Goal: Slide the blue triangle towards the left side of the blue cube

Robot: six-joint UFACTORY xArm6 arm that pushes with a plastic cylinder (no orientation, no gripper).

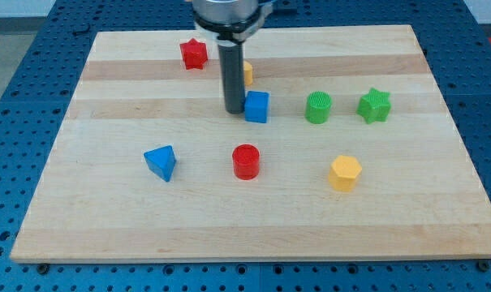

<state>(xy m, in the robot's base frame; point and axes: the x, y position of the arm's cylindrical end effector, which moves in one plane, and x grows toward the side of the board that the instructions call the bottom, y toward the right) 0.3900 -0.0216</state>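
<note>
Camera view shows you the rod coming down from the view's top, with my tip (232, 110) set on the surface (407, 219) just beside the left face of the blue cube (256, 106), close enough that you cannot tell whether they touch. There are no fingers on this rig to open or close, only the bare rod end. The blue triangle (161, 162), the piece you want to move, lies well apart from the tip, down and toward the view's left, with nothing between it and the cube's left side. Judging by that, the tip occupies the very spot the triangle is meant to reach, so you would need to bring it round behind the triangle (its lower-left side) before any push makes sense. The red cylinder (246, 161) sits just right of that path and could be clipped. Elsewhere you have a red star (193, 54), a yellow block (247, 73) half hidden behind the rod, a green cylinder (318, 107), a green star (374, 105) and a yellow hexagon (344, 173). The pale wooden surface rests on a blue perforated bench (18, 97)
</note>
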